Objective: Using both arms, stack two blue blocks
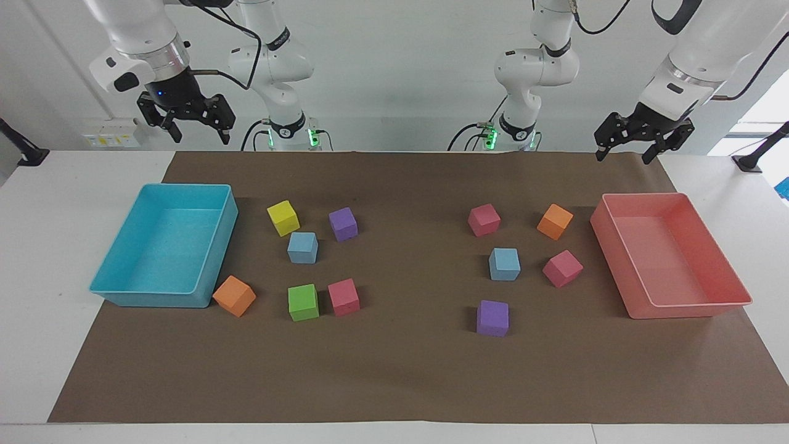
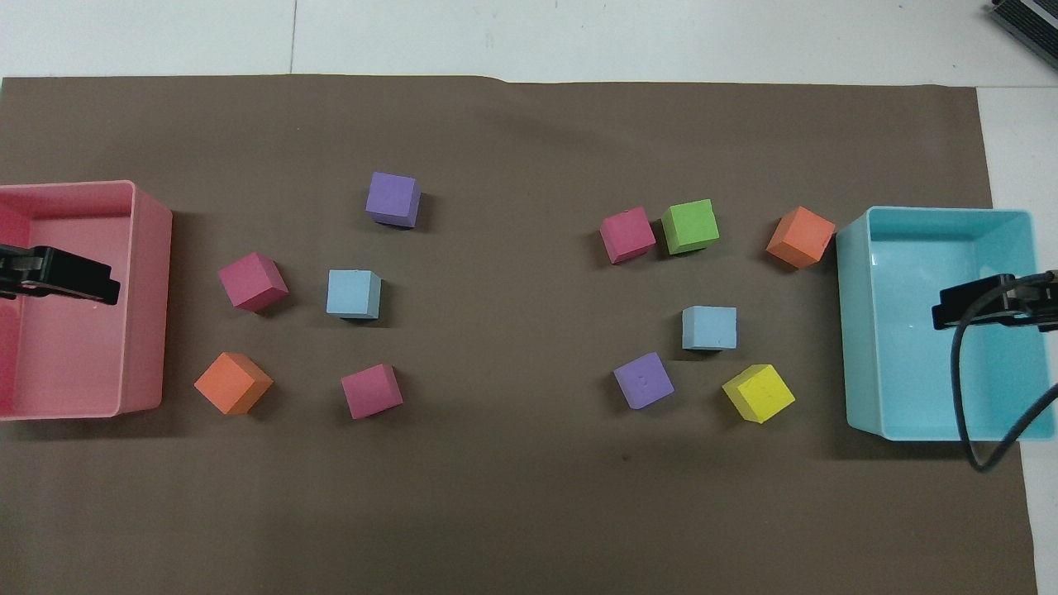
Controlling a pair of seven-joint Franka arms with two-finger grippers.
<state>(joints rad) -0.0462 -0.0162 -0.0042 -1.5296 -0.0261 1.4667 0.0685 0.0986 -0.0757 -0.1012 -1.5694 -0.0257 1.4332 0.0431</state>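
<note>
Jaws open and empty on both the left gripper [image 1: 627, 150] over the pink tray [image 1: 733, 259] and the right gripper [image 1: 196, 131] over the turquoise tray [image 1: 219, 246]; blue blocks [image 1: 302, 248] [image 1: 505, 264] lie well apart, unstacked; pre-grasp step judged, descent required next.

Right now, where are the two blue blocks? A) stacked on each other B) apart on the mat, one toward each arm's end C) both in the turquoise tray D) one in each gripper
B: one blue block sits beside the yellow cube, the other blue block beside a pink cube, both flat on the mat.
</note>
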